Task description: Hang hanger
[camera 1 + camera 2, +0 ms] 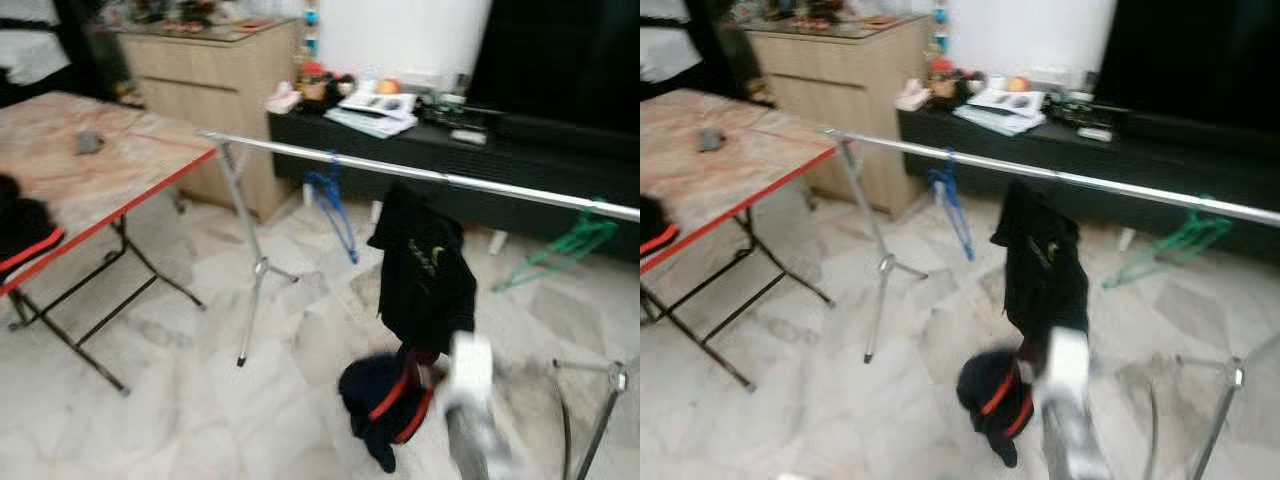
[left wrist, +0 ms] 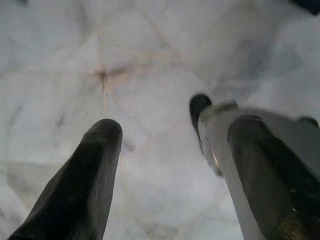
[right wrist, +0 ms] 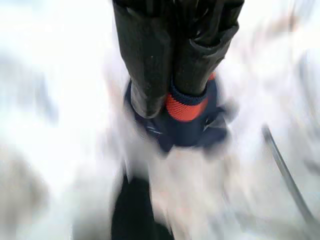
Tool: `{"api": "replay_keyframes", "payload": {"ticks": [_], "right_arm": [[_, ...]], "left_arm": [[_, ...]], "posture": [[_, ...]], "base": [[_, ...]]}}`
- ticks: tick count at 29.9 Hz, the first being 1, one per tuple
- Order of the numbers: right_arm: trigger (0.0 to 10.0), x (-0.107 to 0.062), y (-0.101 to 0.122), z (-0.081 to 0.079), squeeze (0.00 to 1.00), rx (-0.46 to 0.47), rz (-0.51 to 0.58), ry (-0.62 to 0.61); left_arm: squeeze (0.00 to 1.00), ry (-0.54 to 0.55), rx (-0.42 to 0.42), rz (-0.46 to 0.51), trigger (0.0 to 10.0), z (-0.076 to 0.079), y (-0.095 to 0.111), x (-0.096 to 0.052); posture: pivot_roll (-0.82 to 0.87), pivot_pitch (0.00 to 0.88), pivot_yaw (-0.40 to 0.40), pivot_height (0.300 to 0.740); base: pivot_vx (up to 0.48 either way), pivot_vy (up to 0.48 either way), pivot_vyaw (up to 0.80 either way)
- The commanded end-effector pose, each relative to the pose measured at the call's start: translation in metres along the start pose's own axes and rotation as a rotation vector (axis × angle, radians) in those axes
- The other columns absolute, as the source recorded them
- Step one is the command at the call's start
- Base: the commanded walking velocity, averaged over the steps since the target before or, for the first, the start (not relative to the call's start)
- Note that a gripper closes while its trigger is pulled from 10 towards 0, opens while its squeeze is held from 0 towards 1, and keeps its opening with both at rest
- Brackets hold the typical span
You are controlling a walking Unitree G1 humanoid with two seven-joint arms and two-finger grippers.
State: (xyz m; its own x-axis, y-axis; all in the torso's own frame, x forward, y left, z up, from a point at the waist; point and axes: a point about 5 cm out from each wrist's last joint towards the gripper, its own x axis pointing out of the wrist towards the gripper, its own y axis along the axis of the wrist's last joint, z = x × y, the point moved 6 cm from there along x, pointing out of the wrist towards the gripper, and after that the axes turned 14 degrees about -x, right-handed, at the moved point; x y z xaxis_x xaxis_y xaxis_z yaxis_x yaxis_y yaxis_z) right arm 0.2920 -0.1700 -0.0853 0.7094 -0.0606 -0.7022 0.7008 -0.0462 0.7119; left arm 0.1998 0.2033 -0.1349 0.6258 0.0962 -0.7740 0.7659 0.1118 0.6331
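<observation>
Black fingers of the right hand (image 3: 167, 75) are pinching the dark navy garment with red trim (image 1: 385, 400), low over the marble floor. Above it a black T-shirt is hanging on the long silver rail (image 1: 300, 150), which is running left to right. A blue hanger (image 1: 335, 205) and a green hanger (image 1: 560, 250) are flanking that spot. The left hand (image 2: 165, 165) is hanging spread over floor tiles; the red-edged folding table (image 1: 120, 170) is standing well apart.

Silver rail (image 1: 420, 172) carries a blue hanger (image 1: 335, 205), a green hanger (image 1: 560, 250) and a black T-shirt; red-edged marbled desk (image 1: 110, 165), white veined floor (image 1: 180, 400).
</observation>
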Motion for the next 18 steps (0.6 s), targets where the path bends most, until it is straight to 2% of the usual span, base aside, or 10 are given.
{"api": "replay_keyframes", "payload": {"ticks": [1,3,8,9,10,12,13,15,17,18], "right_arm": [[10.0,0.002,0.028,0.006,0.0,0.005,0.079,-0.025],[10.0,0.001,0.022,0.01,0.0,0.015,0.067,-0.055],[10.0,0.002,0.028,0.007,0.0,0.034,0.108,-0.043],[10.0,0.003,0.028,0.007,0.0,0.036,0.11,-0.042],[10.0,0.003,0.024,0.009,0.0,0.042,0.103,-0.044],[10.0,0.003,0.024,0.009,0.0,0.042,0.103,-0.044],[10.0,0.003,0.015,0.013,0.0,0.049,0.074,-0.056],[10.0,0.001,0.002,0.017,0.0,0.048,0.039,-0.067],[10.0,0.0,-0.007,0.019,0.0,0.044,0.019,-0.07],[10.0,-0.001,-0.012,0.02,0.0,0.043,0.008,-0.071]], "left_arm": [[0.0,0.016,-0.003,0.026,10.0,-0.004,0.005,0.0],[0.0,0.006,0.018,0.039,10.0,-0.002,0.007,0.0],[0.0,0.01,0.015,0.051,10.0,-0.003,0.007,-0.001],[0.0,0.001,0.025,0.123,10.0,-0.008,0.045,0.006],[0.0,-0.01,0.036,0.223,10.0,-0.013,0.096,0.01],[0.0,-0.01,0.036,0.223,10.0,-0.013,0.096,0.01],[0.0,-0.01,0.031,0.266,10.0,-0.014,0.108,0.009],[0.0,-0.004,0.009,0.319,10.0,-0.013,0.115,0.007],[0.0,-0.01,-0.017,0.399,10.0,-0.009,0.134,0.004],[0.0,-0.021,-0.041,0.466,10.0,-0.009,0.151,0.0]], "posture": [[-0.06,0.069,-0.013,0.74],[-0.06,0.067,-0.012,0.74],[-0.08,0.054,-0.005,0.74],[-0.08,0.05,-0.004,0.74],[-0.08,0.048,-0.004,0.74],[-0.08,0.048,-0.004,0.74],[-0.09,0.042,-0.004,0.74],[-0.08,0.04,-0.004,0.74],[-0.08,0.041,-0.005,0.74],[-0.07,0.041,-0.005,0.74]], "base": [[0.0,0.0,0.0],[0.0,0.0,0.0],[0.0,0.0,0.0],[0.0,0.0,0.0],[0.0,0.0,0.0],[0.0,0.0,0.0],[0.0,0.0,0.0],[0.0,0.0,0.0],[0.0,0.0,0.0],[0.0,0.0,0.0]]}}
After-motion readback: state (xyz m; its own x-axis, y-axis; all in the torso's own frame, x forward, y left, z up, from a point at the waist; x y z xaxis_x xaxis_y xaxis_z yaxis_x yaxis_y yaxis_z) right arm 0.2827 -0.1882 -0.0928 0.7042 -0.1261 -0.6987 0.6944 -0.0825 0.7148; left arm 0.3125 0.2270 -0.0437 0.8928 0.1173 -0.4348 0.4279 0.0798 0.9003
